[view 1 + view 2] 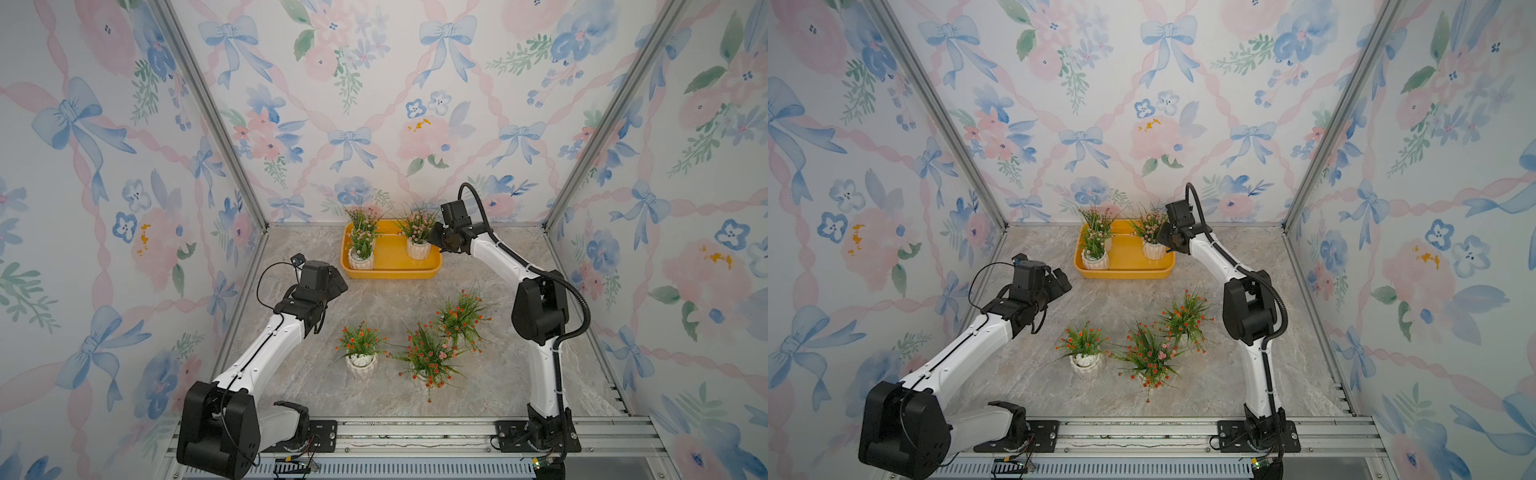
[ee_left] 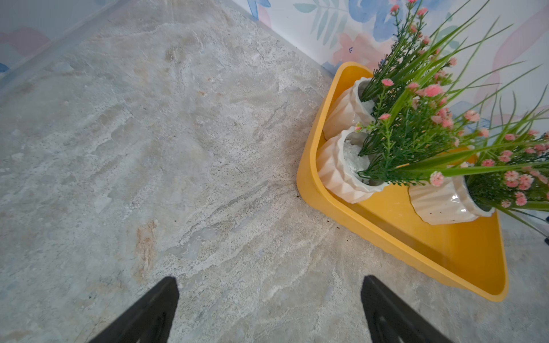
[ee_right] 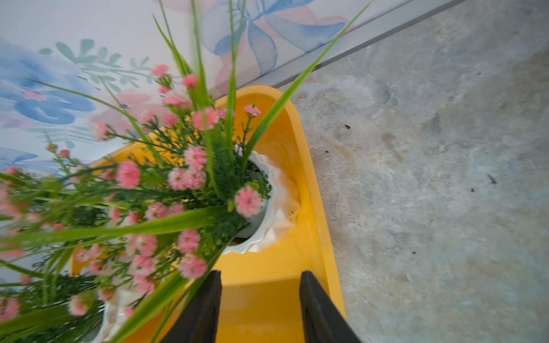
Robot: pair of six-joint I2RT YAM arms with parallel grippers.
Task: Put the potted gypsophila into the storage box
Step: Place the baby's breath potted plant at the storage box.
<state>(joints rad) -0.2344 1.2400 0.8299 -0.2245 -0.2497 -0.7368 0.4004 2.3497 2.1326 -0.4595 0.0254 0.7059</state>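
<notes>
right gripper (image 3: 261, 276) hangs over the storage box (image 3: 319, 237), jaws parted, empty; a pink potted gypsophila (image 3: 280, 208) stands in the box just beyond its fingertips. left gripper (image 2: 270, 279) is spread wide just outside the box. three orange-red pots (image 1: 361, 362) stand well outside it.

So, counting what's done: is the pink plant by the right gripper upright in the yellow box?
Yes, upright and inside: its white pot rests on the box floor, stems pointing up.

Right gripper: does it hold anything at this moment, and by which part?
Nothing is held. The right gripper has its fingers apart over the storage box, the pink-flowered pot standing free beyond them.
</notes>
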